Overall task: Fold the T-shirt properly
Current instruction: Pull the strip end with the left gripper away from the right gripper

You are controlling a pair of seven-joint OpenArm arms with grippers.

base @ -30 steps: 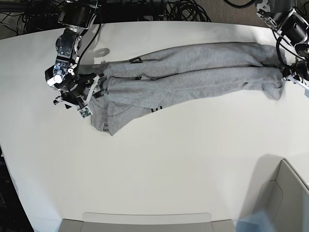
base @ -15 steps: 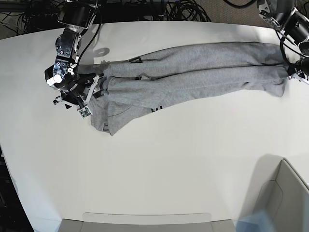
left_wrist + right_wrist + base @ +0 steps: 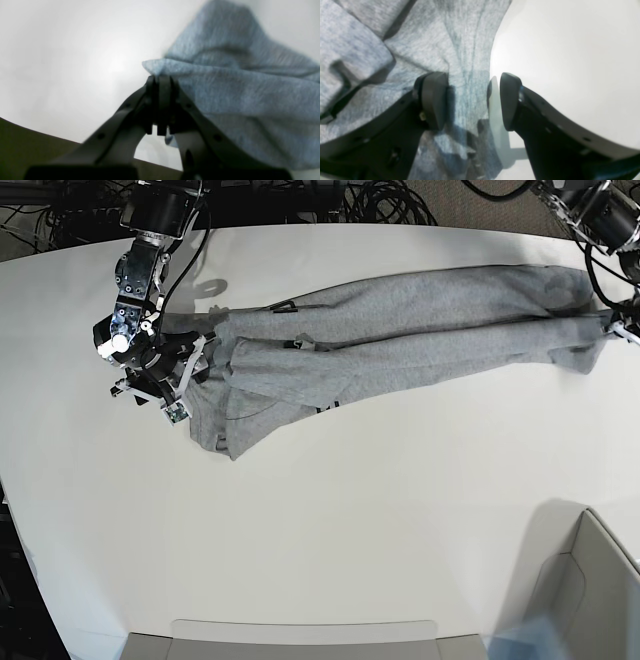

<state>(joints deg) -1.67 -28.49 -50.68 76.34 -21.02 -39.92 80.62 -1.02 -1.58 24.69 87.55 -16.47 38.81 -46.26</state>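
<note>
The light heather-grey T-shirt point(image 3: 400, 330) lies stretched into a long, bunched band across the white table point(image 3: 350, 510), with bits of black lettering at its lower edge. My left gripper point(image 3: 622, 330) is at the base view's far right. In the left wrist view it point(image 3: 160, 80) is shut on a corner of the shirt point(image 3: 237, 100). My right gripper point(image 3: 183, 378) is at the shirt's left end. In the right wrist view it point(image 3: 470, 100) is open. One finger point(image 3: 433, 100) is over the fabric point(image 3: 460, 50), the other point(image 3: 510, 100) over bare table at the shirt's edge.
A grey box point(image 3: 590, 580) stands at the front right corner. A flat grey tray edge point(image 3: 300, 635) runs along the front. Black cables point(image 3: 380, 200) lie behind the table's far edge.
My left gripper has moved up and slightly right with the shirt's end. The right arm has not moved.
</note>
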